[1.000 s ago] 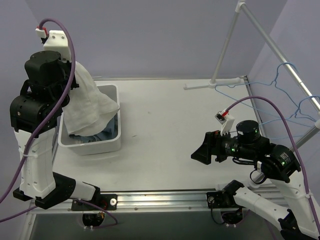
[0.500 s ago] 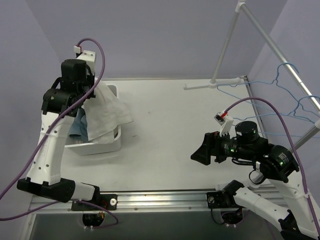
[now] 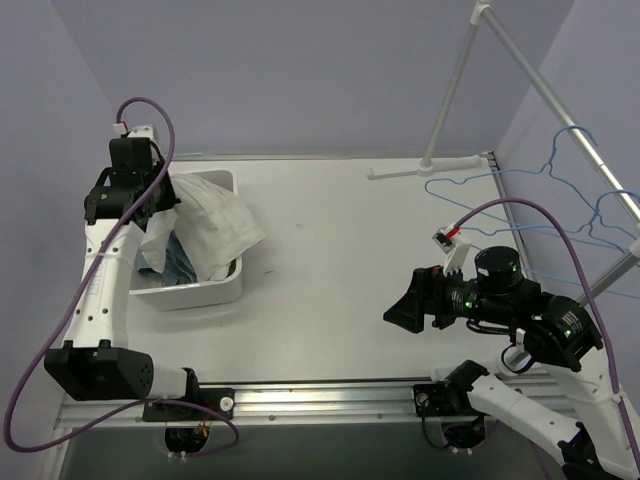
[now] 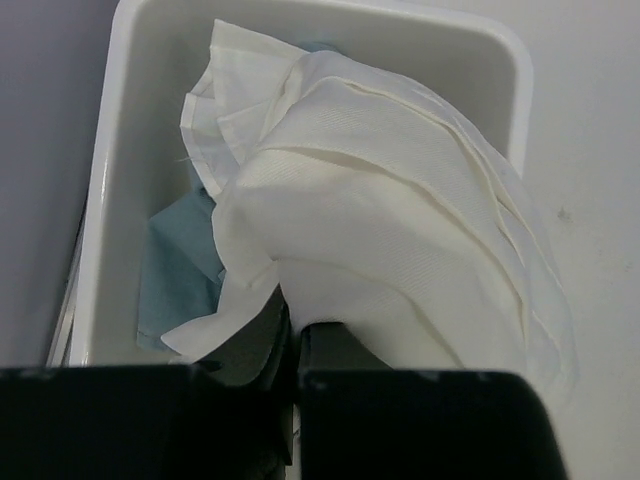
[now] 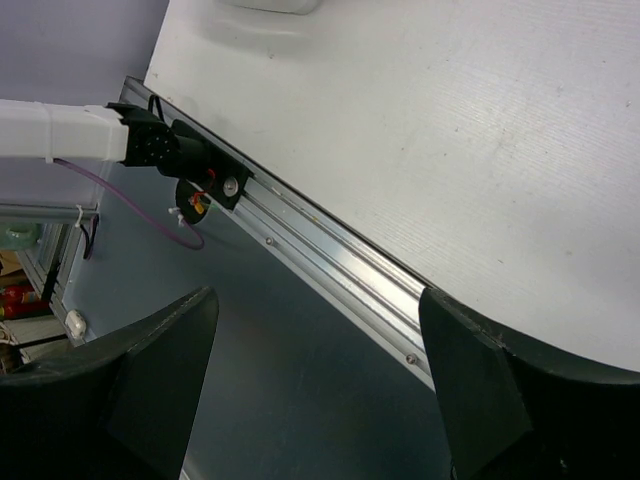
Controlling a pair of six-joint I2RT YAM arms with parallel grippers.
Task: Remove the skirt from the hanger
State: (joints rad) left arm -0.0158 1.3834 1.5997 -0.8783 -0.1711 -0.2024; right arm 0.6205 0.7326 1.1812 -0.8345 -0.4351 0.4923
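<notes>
The left pincer [image 4: 295, 345], fingers closed on the white skirt [image 3: 215, 225], holds it over the white bin [image 3: 225, 288] near the tabletop's [image 3: 340, 250] left edge; draped over the rim, it may slide out on release, while the right pincer [image 5: 315, 375] hangs wide open, empty.

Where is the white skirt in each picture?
Top external: the white skirt is at the left, draped over the right rim of the white bin, under the left gripper.
Left wrist: the skirt fills the middle, spilling over the bin's right wall.
Right wrist: not in it.
Shared landmark: the white bin.
</notes>
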